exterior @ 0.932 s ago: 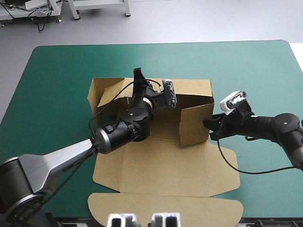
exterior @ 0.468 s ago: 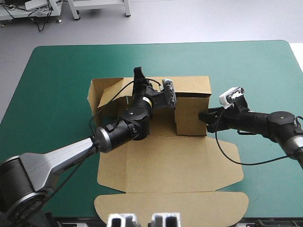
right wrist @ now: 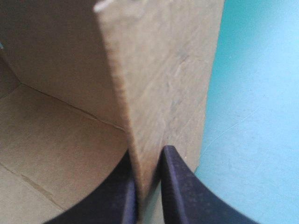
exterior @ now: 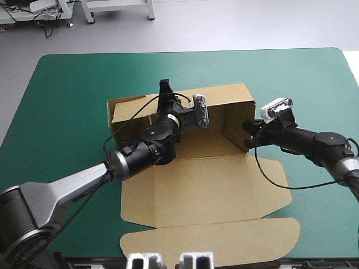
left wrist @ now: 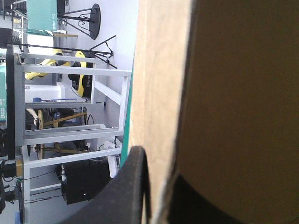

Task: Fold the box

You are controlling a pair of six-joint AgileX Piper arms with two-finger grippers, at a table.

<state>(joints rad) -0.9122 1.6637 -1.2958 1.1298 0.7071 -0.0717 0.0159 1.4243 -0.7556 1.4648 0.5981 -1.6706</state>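
While the brown box (exterior: 202, 190) sat at the middle of the teal-green worktop (exterior: 67, 84), walls up and lid flat on the box's near side, the left claw (exterior: 165, 92) was clamped on the box's far wall, board pinched between its black fingers (left wrist: 133, 186). At the box's right wall the right claw (exterior: 248, 133) was nipped tight on that upright panel, one finger inside, one outside.

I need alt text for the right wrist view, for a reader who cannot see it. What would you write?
The right gripper is shut on an upright wall of the brown box, one black finger on each face of the board. The box's inside floor lies on one side of the wall, the teal-green cover on the other.
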